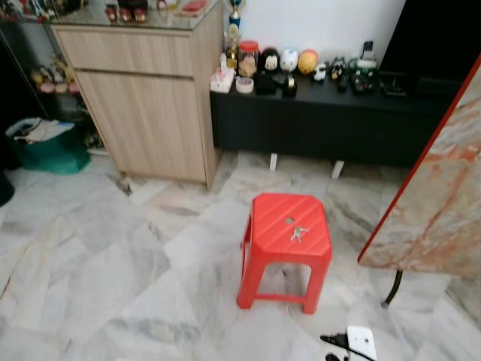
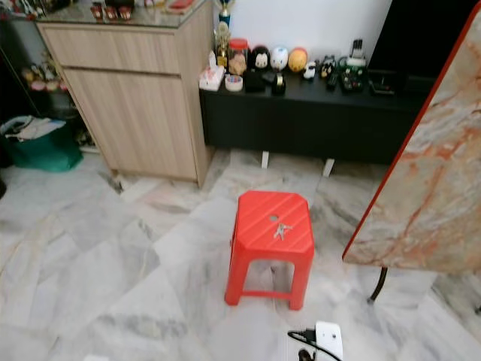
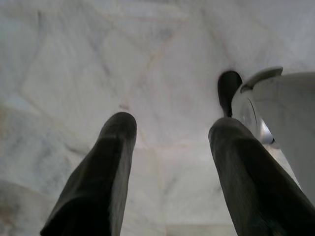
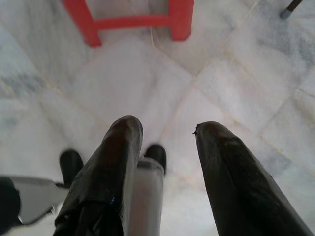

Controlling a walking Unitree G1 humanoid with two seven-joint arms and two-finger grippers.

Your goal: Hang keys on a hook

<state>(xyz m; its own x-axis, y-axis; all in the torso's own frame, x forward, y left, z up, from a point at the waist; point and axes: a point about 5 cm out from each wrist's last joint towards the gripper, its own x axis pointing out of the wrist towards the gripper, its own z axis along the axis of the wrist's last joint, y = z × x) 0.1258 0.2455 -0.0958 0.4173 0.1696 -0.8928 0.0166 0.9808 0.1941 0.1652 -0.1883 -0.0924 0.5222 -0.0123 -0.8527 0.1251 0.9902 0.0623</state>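
A small bunch of silver keys [image 1: 298, 234] lies on top of a red plastic stool [image 1: 286, 248] standing on the marble floor ahead of me, slightly to the right. My left gripper [image 3: 170, 128] hangs open over bare marble floor, nothing between its fingers. My right gripper [image 4: 165, 130] also hangs open above the floor, and the stool's red legs [image 4: 130, 22] show beyond its fingertips. I cannot make out any hook.
A wooden cabinet [image 1: 146, 98] stands at the back left, a low black sideboard [image 1: 323, 120] with figurines behind the stool. A tilted marble tabletop [image 1: 440, 195] is on the right. A white power strip [image 1: 359, 342] is close to me, above the floor. A green bag [image 1: 45, 147] sits far left.
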